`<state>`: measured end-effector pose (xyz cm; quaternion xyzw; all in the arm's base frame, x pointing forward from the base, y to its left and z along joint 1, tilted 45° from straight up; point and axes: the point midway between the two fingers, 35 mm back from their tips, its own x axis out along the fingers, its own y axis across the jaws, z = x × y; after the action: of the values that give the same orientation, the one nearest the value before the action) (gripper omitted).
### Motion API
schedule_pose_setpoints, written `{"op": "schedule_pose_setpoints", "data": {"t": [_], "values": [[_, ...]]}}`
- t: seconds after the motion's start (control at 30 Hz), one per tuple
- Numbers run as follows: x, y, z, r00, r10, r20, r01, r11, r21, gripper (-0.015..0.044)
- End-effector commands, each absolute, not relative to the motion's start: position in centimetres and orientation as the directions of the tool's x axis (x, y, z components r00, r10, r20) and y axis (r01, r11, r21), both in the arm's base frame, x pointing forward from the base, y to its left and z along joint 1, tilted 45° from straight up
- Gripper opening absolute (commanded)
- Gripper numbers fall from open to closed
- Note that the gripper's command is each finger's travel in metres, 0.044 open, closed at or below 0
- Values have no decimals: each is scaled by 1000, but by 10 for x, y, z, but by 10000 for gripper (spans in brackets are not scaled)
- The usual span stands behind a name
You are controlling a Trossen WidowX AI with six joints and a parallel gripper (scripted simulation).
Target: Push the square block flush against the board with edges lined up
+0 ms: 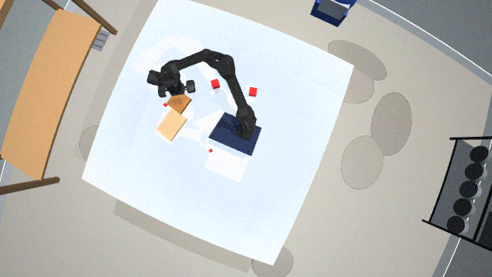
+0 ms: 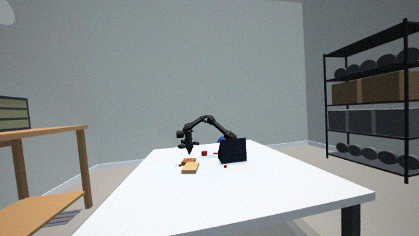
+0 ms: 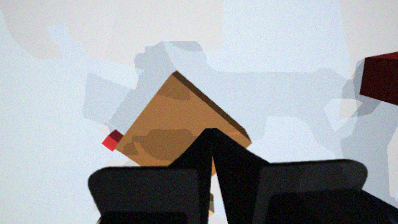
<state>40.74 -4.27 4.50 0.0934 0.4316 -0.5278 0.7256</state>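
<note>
The orange-brown square block (image 1: 178, 103) (image 2: 188, 161) (image 3: 170, 112) lies flat on the table. The longer light tan board (image 1: 171, 124) (image 2: 190, 166) lies on its near side in the exterior view. Their facing sides run nearly parallel and are close together; whether they touch is unclear. The block is shifted sideways along the board's end, so their corners are not in line. My gripper (image 1: 179, 92) (image 2: 189, 153) (image 3: 211, 133) is shut and empty, pointing down above the table by the block's far side. In the wrist view its fingers cover the block's near part and nearly all of the board.
A tiny red cube (image 1: 165, 104) (image 2: 179, 165) (image 3: 112, 140) sits at the block's left corner. Larger red cubes (image 1: 215, 83) (image 1: 253, 92) lie farther right. A dark navy panel (image 1: 230, 132) (image 2: 233, 150) stands by my arm's base, with another tiny red cube (image 1: 210, 150) (image 2: 225, 166) near it.
</note>
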Motion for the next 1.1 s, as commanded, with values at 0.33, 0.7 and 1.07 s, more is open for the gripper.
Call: {"op": "schedule_pose_setpoints", "data": {"t": [0.33,0.7,1.07], "values": [[432,7,8,76,-670,-738,471,677,-566,0],[442,44,-23,75,-666,-742,110,745,-658,0],[444,80,-57,73,-666,-743,-267,704,-658,0]]}}
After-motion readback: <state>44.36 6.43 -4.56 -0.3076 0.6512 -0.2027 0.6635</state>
